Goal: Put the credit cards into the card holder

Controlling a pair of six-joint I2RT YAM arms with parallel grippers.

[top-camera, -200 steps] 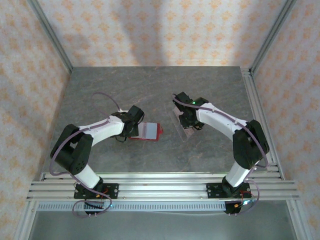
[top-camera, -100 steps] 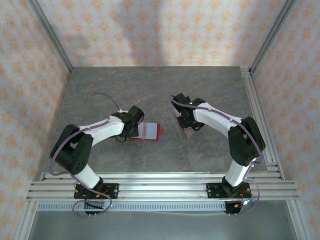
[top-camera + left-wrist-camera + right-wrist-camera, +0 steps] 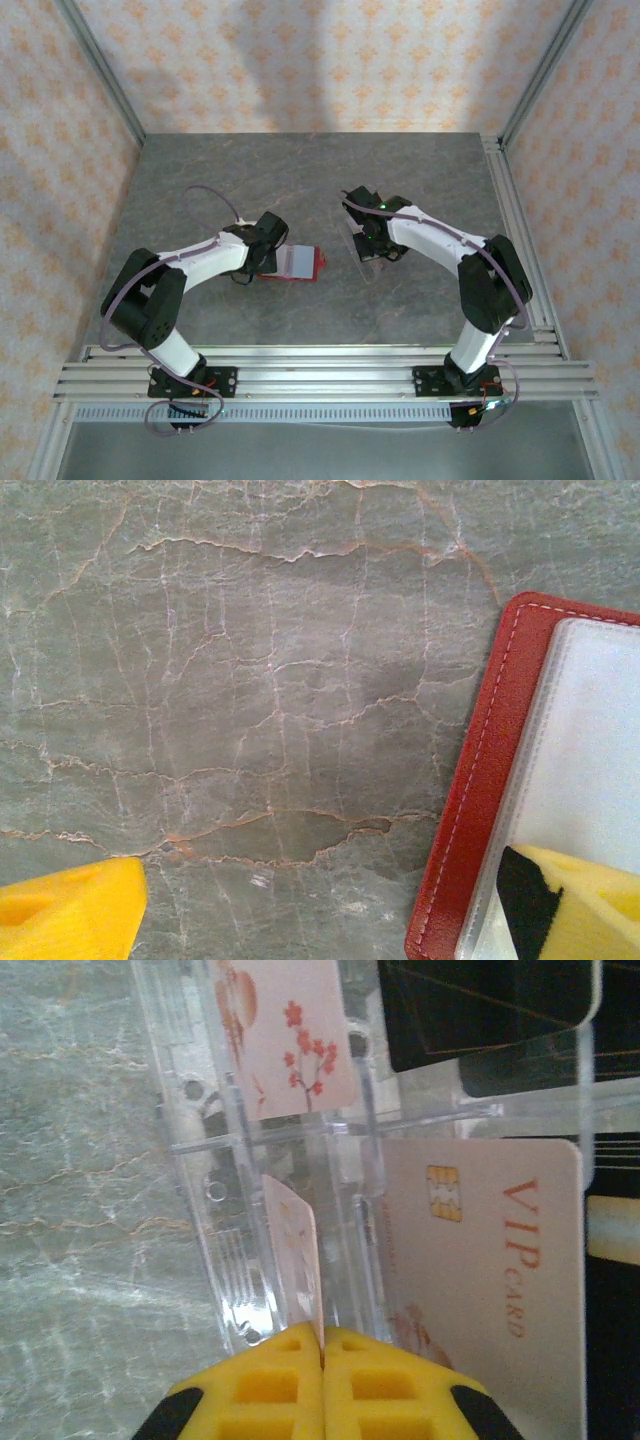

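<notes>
Edgewise, thin pink card (image 3: 296, 1260) in right tool (image 3: 322, 1338)

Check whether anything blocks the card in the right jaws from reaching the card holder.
The card, pinched in the right gripper, stands in a clear rack slot whose walls block sideways travel. Past the rack, bare table reaches the card holder; a left finger rests on its pale inside.

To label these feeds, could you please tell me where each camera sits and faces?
Top external: above, behind the bases, looking down at the table; left arm, right arm show.
Left wrist: on that wrist, looking down at the card holder; open left gripper shows.
Right wrist: on that wrist, facing the clear rack; right gripper pinches a credit card.
Shared: card holder, in top external and left wrist.
</notes>
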